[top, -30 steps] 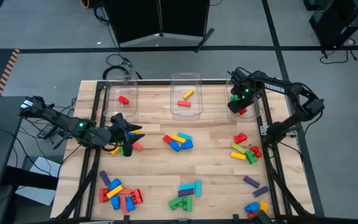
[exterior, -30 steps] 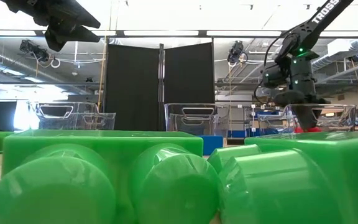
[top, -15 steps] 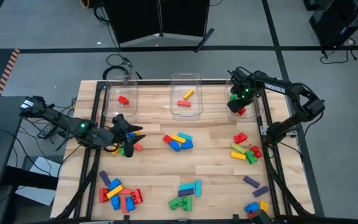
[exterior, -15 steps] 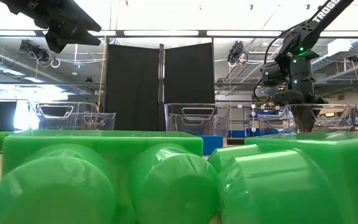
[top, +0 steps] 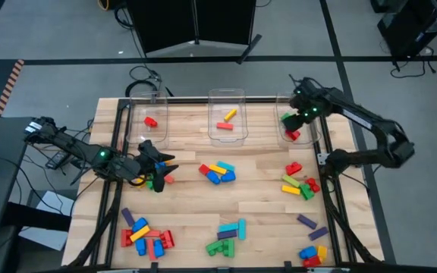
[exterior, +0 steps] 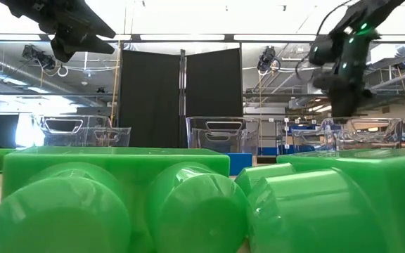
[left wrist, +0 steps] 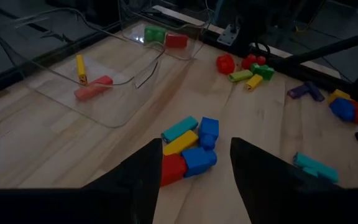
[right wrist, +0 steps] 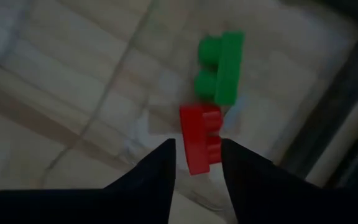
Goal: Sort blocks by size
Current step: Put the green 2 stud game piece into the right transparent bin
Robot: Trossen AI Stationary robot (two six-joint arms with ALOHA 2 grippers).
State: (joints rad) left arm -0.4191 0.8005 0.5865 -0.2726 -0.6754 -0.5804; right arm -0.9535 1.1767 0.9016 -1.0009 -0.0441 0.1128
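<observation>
While most of the small coloured plastic blocks (top: 220,172) lie scattered on the wooden table (top: 264,197), five sit in three clear plastic bins (top: 227,114); the right hand (top: 303,112), released, hovers over a red block (right wrist: 201,138), and the left hand (top: 152,161) waits open.
</observation>
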